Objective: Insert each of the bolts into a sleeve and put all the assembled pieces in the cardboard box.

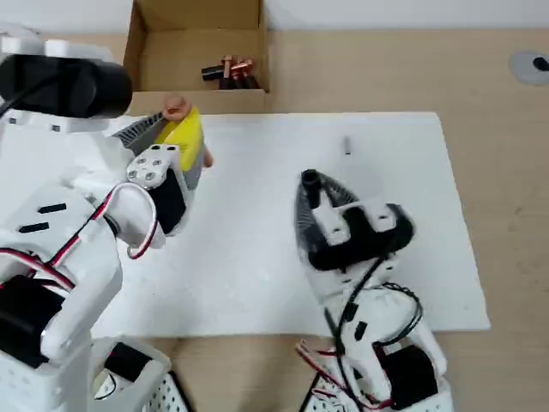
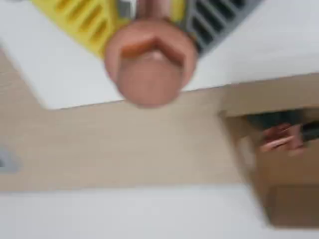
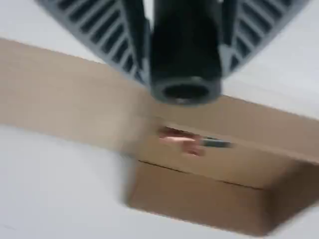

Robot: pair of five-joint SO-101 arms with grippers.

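Left gripper [image 1: 176, 120] is clamped on the copper-coloured metal bolt [image 2: 149, 64], right gripper [image 1: 310, 187] on the black tubular sleeve [image 3: 185, 59]. Align both axes before insertion; the bolt shank appears hidden.

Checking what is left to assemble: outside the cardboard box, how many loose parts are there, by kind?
Copper bolt: 1
Black sleeve: 1
Small grey piece on the white mat: 1
Total: 3
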